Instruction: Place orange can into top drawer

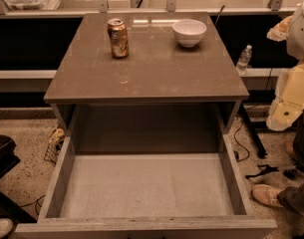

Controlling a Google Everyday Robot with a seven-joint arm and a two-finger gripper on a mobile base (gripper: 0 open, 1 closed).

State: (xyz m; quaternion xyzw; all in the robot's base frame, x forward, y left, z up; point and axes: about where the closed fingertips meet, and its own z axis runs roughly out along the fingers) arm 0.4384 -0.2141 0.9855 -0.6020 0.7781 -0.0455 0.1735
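The orange can [118, 38] stands upright on the far left of the cabinet top [146, 68]. It is orange-brown with a pale mottled label and a silver top. The top drawer [146, 185] is pulled wide open below the cabinet's front edge and its pale speckled floor is bare. My arm [294, 83] rises along the right edge of the view, to the right of the cabinet. The gripper [279, 30] is at its lower end, at about the height of the cabinet's front edge, well away from the can and holding nothing.
A white bowl [189, 32] sits at the far right of the cabinet top. A clear plastic bottle [244, 59] stands behind the cabinet on the right. A person's shoe [265, 195] and cables lie on the floor right of the drawer. A dark object [2, 158] is at the left.
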